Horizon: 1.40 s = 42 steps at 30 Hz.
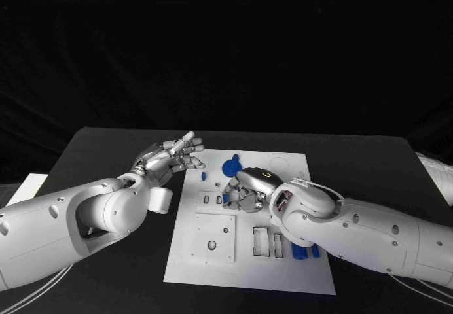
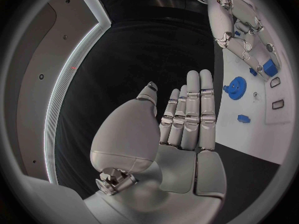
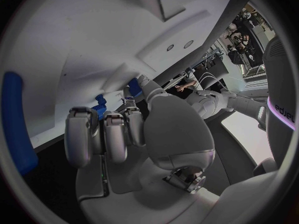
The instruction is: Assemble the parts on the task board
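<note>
The right hand (image 1: 247, 191) curls low over the task board (image 1: 247, 265), apparently seating a small blue part (image 3: 99, 106), grip uncertain; the left hand (image 1: 175, 157) hovers beside the board, fingers straight and holding nothing; next, press true.

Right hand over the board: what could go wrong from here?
1. The right hand is curled low over the task board, its fingertips showing in the head view; a small blue part beside them could get knocked.
2. The blue gear lies loose just beyond that hand; any sweep may push it.
3. The left hand is open, held off the board, and cannot steady it.
</note>
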Available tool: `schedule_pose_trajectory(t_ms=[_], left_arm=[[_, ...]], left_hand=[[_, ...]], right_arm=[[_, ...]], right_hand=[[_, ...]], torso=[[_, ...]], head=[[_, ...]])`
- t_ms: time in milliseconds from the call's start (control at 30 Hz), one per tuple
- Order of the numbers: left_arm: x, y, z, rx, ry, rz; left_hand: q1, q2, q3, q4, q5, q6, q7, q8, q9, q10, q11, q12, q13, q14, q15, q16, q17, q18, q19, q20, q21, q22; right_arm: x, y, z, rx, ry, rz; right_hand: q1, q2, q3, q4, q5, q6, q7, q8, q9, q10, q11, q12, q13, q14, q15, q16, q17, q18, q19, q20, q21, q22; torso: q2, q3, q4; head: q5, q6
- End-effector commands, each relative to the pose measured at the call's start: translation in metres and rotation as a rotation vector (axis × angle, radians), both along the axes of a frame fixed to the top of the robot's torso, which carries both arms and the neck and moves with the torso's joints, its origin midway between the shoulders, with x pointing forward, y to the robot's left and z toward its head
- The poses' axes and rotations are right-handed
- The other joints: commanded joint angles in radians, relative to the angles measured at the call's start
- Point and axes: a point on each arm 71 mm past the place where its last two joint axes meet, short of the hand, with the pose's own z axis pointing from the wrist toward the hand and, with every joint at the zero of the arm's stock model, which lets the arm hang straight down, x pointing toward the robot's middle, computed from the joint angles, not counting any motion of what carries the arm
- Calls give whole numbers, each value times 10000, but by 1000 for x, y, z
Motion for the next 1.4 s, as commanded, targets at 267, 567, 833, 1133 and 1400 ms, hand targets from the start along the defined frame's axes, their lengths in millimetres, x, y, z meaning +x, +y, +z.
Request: schedule_pose_trajectory(t_ms=[267, 567, 833, 1133, 1400], left_arm=[[-1, -2, 1, -130, -50, -197], [-1, -2, 1, -138, -47, -215], [2, 0, -2, 395, -56, -401], [6, 1, -18, 3542, 836, -1820], [20, -1, -17, 8786, 1723, -3842]], left_hand=[[97, 2, -9, -45, -12, -42, 36, -23, -2, -45, 12, -6, -11, -72, -3, -31, 10, 19, -79, -4, -20, -16], [102, 11, -3, -52, -11, -43, 34, -23, -2, -48, 13, -6, -12, -69, -2, -36, 15, 20, -81, -3, -18, -16], [123, 70, 39, -145, -16, 216, -177, 37, 24, 869, -263, 337, 188, 728, -281, 197, 278, 50, 376, -200, 345, 126], [-367, -419, -382, 35, -38, 884, -841, 497, 306, 3045, -1017, 2996, 2268, 3260, -1003, 9952, 8963, -416, 2497, -960, 4635, 4323], [-801, -131, -712, 777, -32, 502, -1015, 2242, 1466, 1826, -1238, 9504, 8418, 3515, -1213, 11611, 10627, -886, 3545, -1199, 7348, 8068]], right_arm=[[0, -2, -5, -318, -62, -245], [-2, -2, 0, 157, -570, -394], [-13, -8, 19, 2282, -1709, 38], [-1, -53, 54, 5312, 152, 220], [18, -124, 89, 6478, 851, -1310]], right_hand=[[-329, -277, -358, 224, -451, -431, 89, -15, -67, -55, 150, -327, 1321, 948, 148, -27, 2306, -18, 45, 156, -94, -58], [-634, -461, -895, 654, -707, -690, 142, 6, -61, -140, 198, -455, 1225, 944, 202, -36, 2294, -6, 26, 202, -129, -109], [-458, -595, -1467, 1270, -961, -1000, 230, -7, -65, -274, 285, -643, 1089, 927, 263, -78, 2229, 16, -24, 269, -207, -237], [246, -181, -1689, 1506, -1003, -1330, 329, 33, -42, -853, 375, -1522, 536, 716, 342, -593, 1466, 214, -471, 356, -852, -1276], [438, 21, -1821, 1369, -561, -1287, 302, 61, -26, -871, 347, -1557, 466, 713, 313, -658, 1408, 222, -472, 330, -925, -1348]], torso=[[2, 2, -1], [5, 10, -8], [-25, 36, -15], [-224, 95, 18], [-511, 175, 15]], head=[[-21, 10], [-57, 13], [-40, 47], [-22, 42], [-16, -48]])
